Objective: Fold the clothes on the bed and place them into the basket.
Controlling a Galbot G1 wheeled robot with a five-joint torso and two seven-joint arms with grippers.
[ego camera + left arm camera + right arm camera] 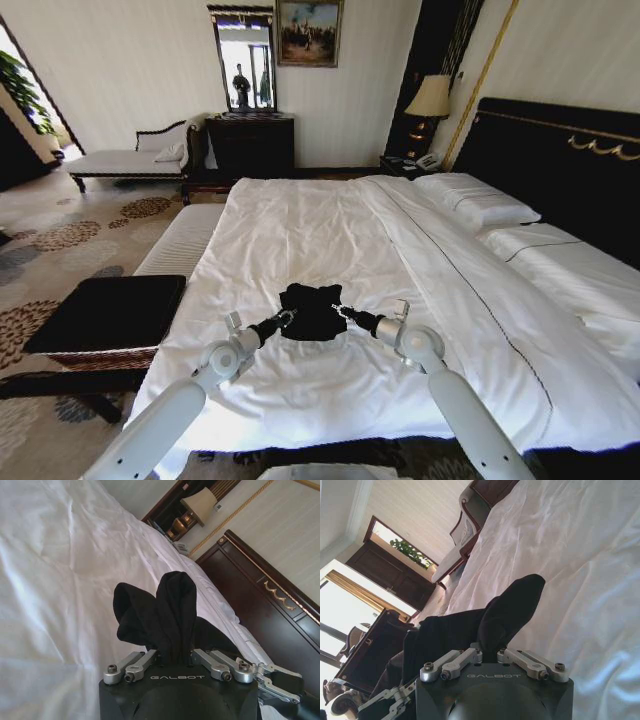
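Two grippers pinch one black T-shirt (312, 311), bunched on the white duvet near the foot of the bed (300, 230). Left gripper (289, 318) clamps the shirt's left edge, fabric standing up between its fingers (141, 664). Right gripper (340, 312) clamps the right edge likewise. Basket (105, 312), black-topped, sits on the bench just beside the bed's left side.

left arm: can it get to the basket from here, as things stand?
Probably yes, but not freely. The basket sits on the bench off the robot's left, with nothing between it and the left end effector. That end effector is shut on the T-shirt, which the right end effector grips too.
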